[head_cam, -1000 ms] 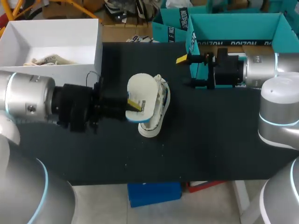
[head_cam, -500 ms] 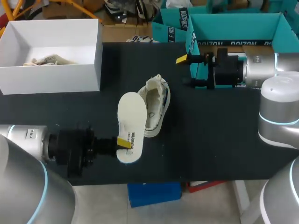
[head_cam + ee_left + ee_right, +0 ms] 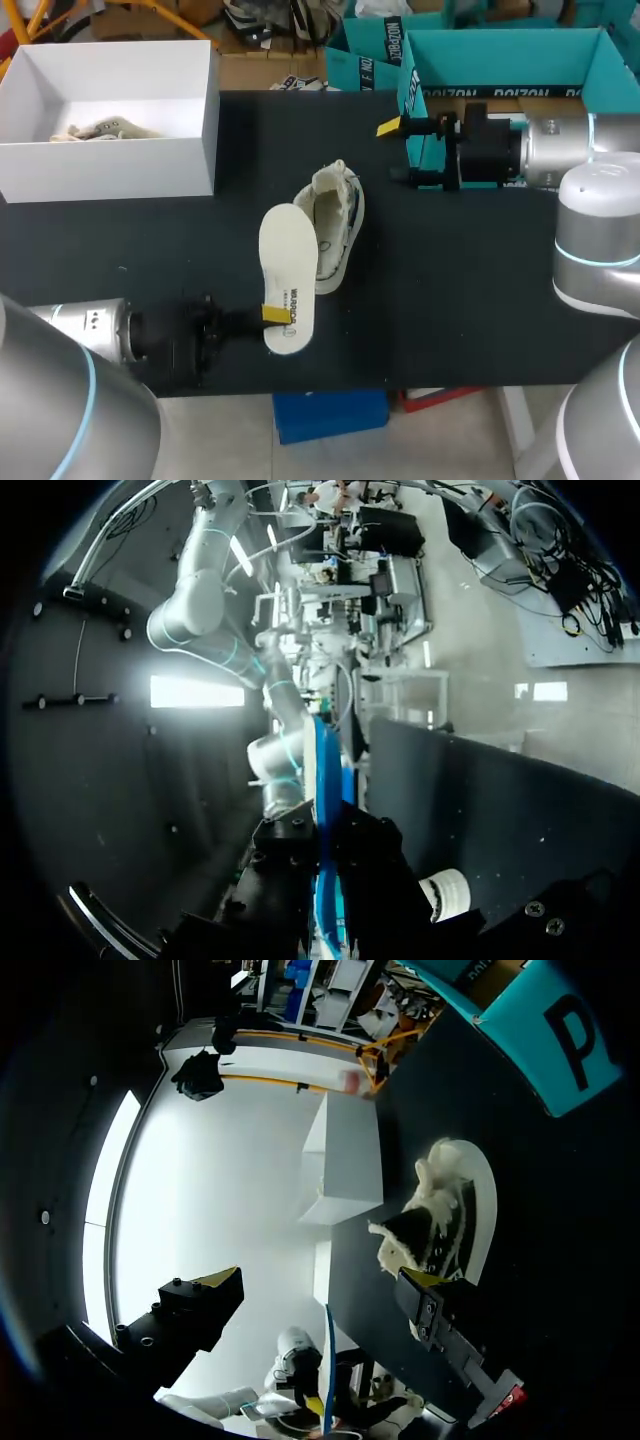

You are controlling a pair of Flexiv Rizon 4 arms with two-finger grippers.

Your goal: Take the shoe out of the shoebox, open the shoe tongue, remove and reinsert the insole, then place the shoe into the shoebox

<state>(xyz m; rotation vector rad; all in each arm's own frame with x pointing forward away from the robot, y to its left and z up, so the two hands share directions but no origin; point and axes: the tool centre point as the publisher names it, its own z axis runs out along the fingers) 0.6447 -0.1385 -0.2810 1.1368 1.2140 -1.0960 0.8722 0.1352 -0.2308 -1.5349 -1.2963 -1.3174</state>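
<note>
Black table [image 3: 450,300], head view. White shoebox [image 3: 190,120] at upper left, open, with the other shoe inside. Shoe [image 3: 335,225] is out on the table at frame centre, opening up, well apart from the shoebox. Insole [image 3: 288,265] is out of the shoe, just left of it, with its upper end over the shoe's side. It hangs above the table. Left gripper [image 3: 275,315] comes in from lower left and is clamped on the insole's lower end. One yellow tip shows on top; the other finger is hidden under the insole. Right gripper [image 3: 395,152] is at upper right beside the teal box [image 3: 500,60], fingers spread and holding nothing, well apart from the shoe.

Left wrist view: insole [image 3: 325,780] seen edge-on, a thin blue-white strip pinched in the left gripper [image 3: 328,830] between both dark fingers [image 3: 290,880]. Table [image 3: 500,800] runs ahead beside it.

Right wrist view: right gripper [image 3: 322,1280] wide open. Shoe [image 3: 440,1210] lies ahead of it on the table, with the shoebox [image 3: 350,1160] beyond the shoe. Insole [image 3: 328,1355] is only a thin edge-on line, and the left gripper [image 3: 325,1405] holding it is small and hard to make out.
</note>
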